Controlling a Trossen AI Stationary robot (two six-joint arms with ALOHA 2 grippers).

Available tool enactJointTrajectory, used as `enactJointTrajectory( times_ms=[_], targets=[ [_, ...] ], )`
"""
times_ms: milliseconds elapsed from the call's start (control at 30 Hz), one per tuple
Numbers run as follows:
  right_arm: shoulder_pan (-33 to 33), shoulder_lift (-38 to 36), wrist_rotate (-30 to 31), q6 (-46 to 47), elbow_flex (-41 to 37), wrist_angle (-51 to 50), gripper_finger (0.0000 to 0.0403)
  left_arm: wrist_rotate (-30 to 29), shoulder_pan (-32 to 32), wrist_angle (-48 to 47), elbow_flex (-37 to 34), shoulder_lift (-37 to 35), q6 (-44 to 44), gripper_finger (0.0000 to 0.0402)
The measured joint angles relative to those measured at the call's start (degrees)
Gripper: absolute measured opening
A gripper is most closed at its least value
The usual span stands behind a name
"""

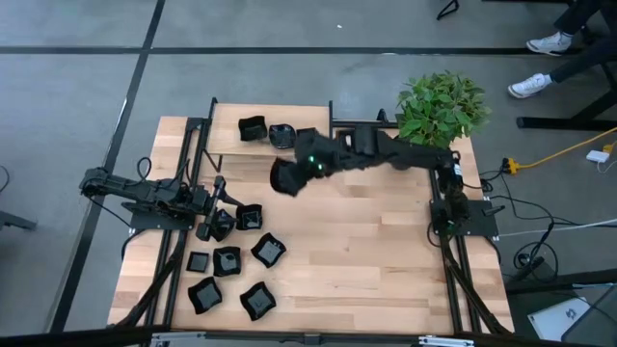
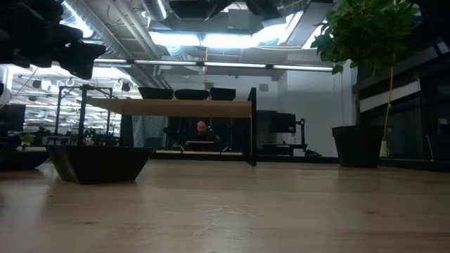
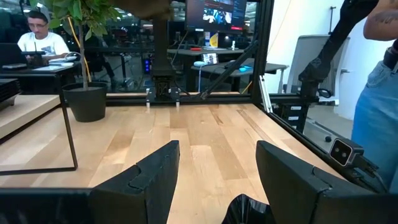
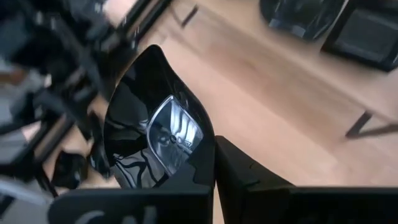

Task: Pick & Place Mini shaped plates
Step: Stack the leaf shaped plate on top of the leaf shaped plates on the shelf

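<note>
My right pincer (image 4: 214,163) grips a plate (image 4: 155,127) by its rim, carrying it toward the shelf (image 1: 289,154); left pincer (image 3: 217,180) open.

Open-plan office lab: desks (image 3: 37,65), monitors (image 3: 214,15), exposed ceiling ducts (image 2: 126,31).

Grey floor (image 1: 289,29), ceiling strip lights (image 2: 211,39), desks, a seated person (image 3: 40,37).

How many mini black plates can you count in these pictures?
10 plates: three on the raised shelf, one in the right gripper, six clustered by the left gripper. Others may hide beneath the arms.
</note>
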Motion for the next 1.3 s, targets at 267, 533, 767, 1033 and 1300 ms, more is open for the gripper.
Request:
enactJointTrajectory(
  times_ms=[267, 533, 767, 1033, 1300],
  targets=[
    [-7.4, 0.0, 0.1, -0.7, 0.0, 4.9, 0.0006, 0.0, 0.0, 0.0, 0.0, 0.0, 0.0, 0.0208],
    [-12.7, 0.2, 0.1, -15.5, 0.0, 12.2, 0.0006, 0.0, 0.0, 0.0, 0.0, 0.0, 0.0, 0.0207],
    [-15.5, 0.2, 0.1, -25.9, 0.0, 15.4, 0.0006, 0.0, 0.0, 0.0, 0.0, 0.0, 0.0, 0.0208],
    [-17.4, 0.6, 0.0, -37.7, 0.0, 16.3, 0.0007, 0.0, 0.0, 0.0, 0.0, 0.0, 0.0, 0.0207],
    [-18.9, 2.4, 0.1, -46.4, -0.6, 16.5, 0.0007, 0.0, 0.0, 0.0, 0.0, 0.0, 0.0, 0.0208]
  ],
)
